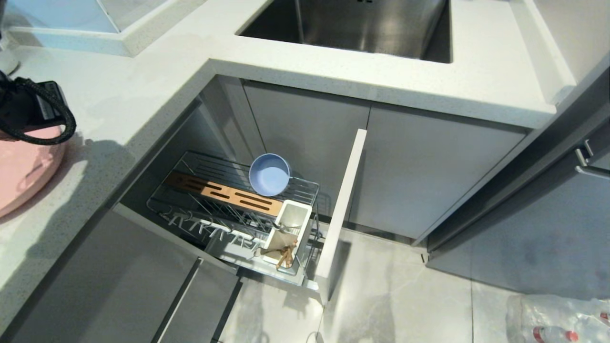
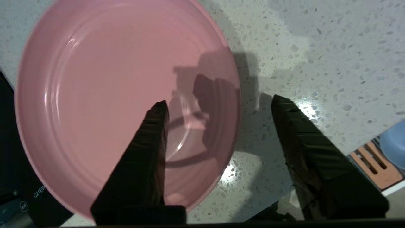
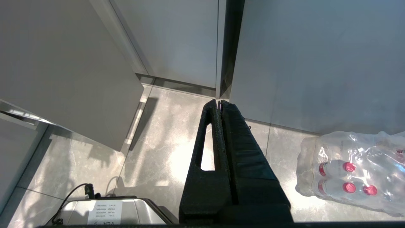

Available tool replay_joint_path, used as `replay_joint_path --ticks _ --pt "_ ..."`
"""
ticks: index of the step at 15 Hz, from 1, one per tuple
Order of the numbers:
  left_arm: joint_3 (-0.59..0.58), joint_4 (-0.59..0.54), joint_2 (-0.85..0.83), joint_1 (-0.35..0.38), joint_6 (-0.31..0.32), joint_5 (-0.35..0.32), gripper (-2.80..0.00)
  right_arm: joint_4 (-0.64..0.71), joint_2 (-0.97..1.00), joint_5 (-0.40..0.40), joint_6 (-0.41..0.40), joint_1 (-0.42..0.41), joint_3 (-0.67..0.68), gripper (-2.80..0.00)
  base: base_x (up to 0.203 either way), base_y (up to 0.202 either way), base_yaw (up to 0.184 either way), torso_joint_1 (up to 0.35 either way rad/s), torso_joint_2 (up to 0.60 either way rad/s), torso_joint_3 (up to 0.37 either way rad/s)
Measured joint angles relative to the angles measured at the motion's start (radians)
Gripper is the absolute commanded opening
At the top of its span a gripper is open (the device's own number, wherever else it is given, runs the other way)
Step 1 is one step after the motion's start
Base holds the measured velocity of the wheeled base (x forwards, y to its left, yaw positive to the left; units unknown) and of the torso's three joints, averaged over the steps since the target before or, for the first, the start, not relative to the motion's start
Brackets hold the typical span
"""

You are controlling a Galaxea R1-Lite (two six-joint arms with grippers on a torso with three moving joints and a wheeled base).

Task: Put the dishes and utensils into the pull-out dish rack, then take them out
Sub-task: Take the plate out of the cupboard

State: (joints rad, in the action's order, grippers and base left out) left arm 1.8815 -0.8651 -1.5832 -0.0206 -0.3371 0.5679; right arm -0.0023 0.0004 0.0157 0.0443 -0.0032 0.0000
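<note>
The pink plate (image 2: 110, 95) lies flat on the speckled countertop, and it also shows at the head view's left edge as the plate (image 1: 21, 174). My left gripper (image 2: 220, 103) hovers open over the plate's rim. One finger (image 2: 148, 148) is above the plate, the other finger (image 2: 303, 139) is above bare counter, and neither holds anything. The pull-out dish rack (image 1: 190, 209) stands drawn out below the counter. The blue-grey bowl (image 1: 269, 175) leans on edge at its back. Light wooden chopsticks (image 1: 286, 256) poke out by the white utensil cup (image 1: 291, 223). My right gripper (image 3: 219, 103) hangs shut over the floor.
The steel sink (image 1: 362, 24) is set in the counter behind the rack. The drawer's front panel (image 1: 340, 205) juts out to the right of the rack. A wrapped pack of water bottles (image 3: 351, 171) lies on the floor tiles. A wooden strip (image 1: 224, 193) runs across the rack.
</note>
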Motion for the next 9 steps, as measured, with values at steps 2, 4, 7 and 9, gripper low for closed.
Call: replay_joint_path --ticks 2,4,7,9 --pt "-0.004 -0.001 0.030 -0.031 -0.005 0.023 0.00 0.000 0.000 0.000 0.000 0.000 0.000 -2.80 0.000 0.000 0.000 0.000 0.00 0.000" --pt "-0.021 -0.001 0.061 -0.086 -0.007 0.122 0.00 0.000 0.000 0.000 0.000 0.000 0.000 -2.80 0.000 0.000 0.000 0.000 0.00 0.000" --pt "-0.037 0.005 0.123 -0.193 -0.024 0.293 0.00 0.000 0.000 0.000 0.000 0.000 0.000 -2.80 0.000 0.000 0.000 0.000 0.00 0.000" --pt "-0.052 0.011 0.165 -0.246 -0.029 0.335 -2.80 0.000 0.000 0.000 0.000 0.000 0.000 -2.80 0.000 0.000 0.000 0.000 0.00 0.000"
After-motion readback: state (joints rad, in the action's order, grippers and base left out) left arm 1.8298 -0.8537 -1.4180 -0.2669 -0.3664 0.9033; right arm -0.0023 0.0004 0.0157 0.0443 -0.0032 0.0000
